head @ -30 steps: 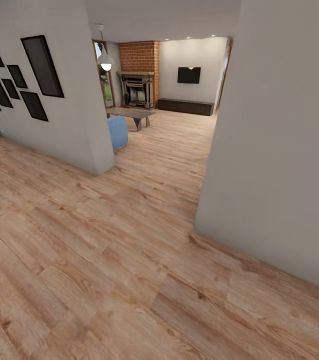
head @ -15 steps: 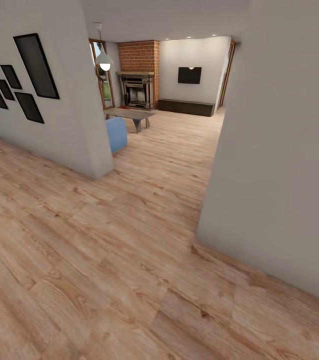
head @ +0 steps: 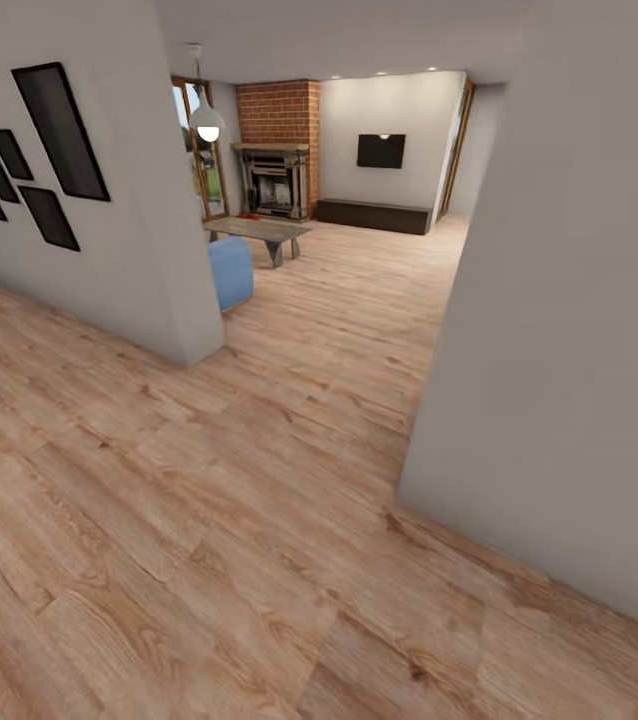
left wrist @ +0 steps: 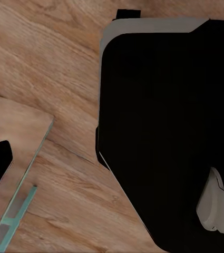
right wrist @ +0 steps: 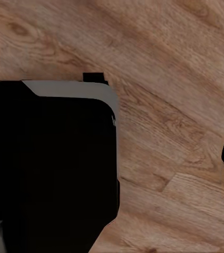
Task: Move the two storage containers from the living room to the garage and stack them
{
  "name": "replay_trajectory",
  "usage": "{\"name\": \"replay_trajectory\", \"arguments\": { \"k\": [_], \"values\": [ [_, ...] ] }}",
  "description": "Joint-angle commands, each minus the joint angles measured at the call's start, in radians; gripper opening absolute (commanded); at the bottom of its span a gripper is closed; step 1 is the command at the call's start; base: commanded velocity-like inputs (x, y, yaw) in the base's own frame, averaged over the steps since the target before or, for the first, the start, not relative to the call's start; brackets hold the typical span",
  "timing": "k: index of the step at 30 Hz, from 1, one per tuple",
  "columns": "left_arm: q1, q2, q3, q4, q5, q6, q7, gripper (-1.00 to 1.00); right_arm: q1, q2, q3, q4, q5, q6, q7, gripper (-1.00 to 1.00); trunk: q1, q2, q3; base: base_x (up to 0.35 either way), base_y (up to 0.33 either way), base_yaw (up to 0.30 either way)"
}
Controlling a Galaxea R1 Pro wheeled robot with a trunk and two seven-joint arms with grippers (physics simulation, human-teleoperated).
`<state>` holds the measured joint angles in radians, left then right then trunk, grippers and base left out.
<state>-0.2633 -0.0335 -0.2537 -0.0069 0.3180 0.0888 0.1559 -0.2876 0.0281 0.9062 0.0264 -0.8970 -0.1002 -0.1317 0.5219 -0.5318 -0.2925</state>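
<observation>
Ahead, past a white wall corner (head: 194, 320), the living room (head: 359, 250) opens with its brick fireplace (head: 277, 150), blue sofa (head: 231, 270) and low table (head: 259, 230) on wood planks (head: 209, 520). Only part of one storage container, clear and teal-edged, can be made out, at the lower left of the left wrist view. Whether either gripper is open or closed cannot be told.

Lighting: even, soft, fairly bright. Sources: recessed ceiling spots (head: 379, 73) glowing over the far room; lit pendant lamp (head: 207, 122) far left; daylight through a far-left window (head: 202, 150).
Shadows: faint, along wall bases.
Glare: none.
Quality: plank floor (head: 209, 500) grain crisp near, softer far; wide-angle lean in the walls at both edges. Wrist views: dimmer, black robot base (left wrist: 169, 132) featureless.
</observation>
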Motion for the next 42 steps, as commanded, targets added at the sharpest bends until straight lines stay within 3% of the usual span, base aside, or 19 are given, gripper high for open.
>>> {"name": "replay_trajectory", "arguments": {
  "k": [1,42],
  "values": [
    [-0.001,0.000,-0.009,-0.001,0.009,0.004,0.004,1.00,-0.001,0.001,0.008,0.003,-0.008,-0.004,0.000,1.00,0.001,-0.001,-0.001,0.322,0.000,0.134],
    [-0.001,0.000,-0.009,-0.001,0.009,0.004,0.004,1.00,-0.001,0.001,0.008,0.003,-0.005,-0.004,0.000,1.00,0.001,-0.001,-0.001,0.322,0.000,0.266]
  ]
}}
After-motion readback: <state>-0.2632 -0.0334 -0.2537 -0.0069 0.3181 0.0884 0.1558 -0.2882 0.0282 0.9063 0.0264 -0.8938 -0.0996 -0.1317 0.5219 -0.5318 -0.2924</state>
